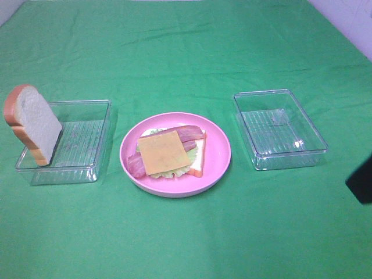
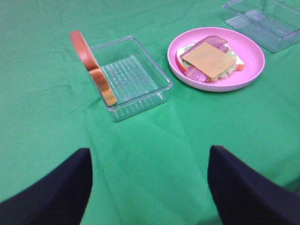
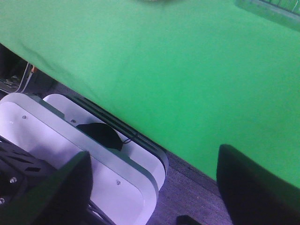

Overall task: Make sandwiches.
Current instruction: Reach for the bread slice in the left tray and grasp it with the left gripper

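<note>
Exterior high view: a desk [image 1: 186, 52] covered in green cloth carries three things in a row. In the middle sits a round pink plate [image 1: 216, 157] holding an open-faced sandwich [image 1: 168, 152]: a white bread slice [image 1: 196, 165] with orange-brown crust at the bottom, pale green lettuce [image 1: 174, 172] peeking out, pink-red bacon strips [image 1: 189, 133] across it, and a square yellow cheese slice [image 1: 163, 152] on top. To the plate's left stands a clear plastic tray [image 1: 81, 125]; a second bread slice [image 1: 34, 122] stands nearly upright, leaning against the tray's left end with its lower edge inside. To the plate's right lies another clear tray [image 1: 280, 129], holding no food. Left wrist view shows the left end effector [image 2: 150, 187] hovering above bare cloth near the desk's front, its two dark fingers [image 2: 51, 192] spread wide with nothing between them, well apart from tray and plate. Right wrist view shows the right end effector [image 3: 154, 187] over the desk's edge, its fingers [image 3: 255, 187] likewise wide apart and holding nothing, with white equipment [image 3: 70, 140] visible below the desk.
</note>
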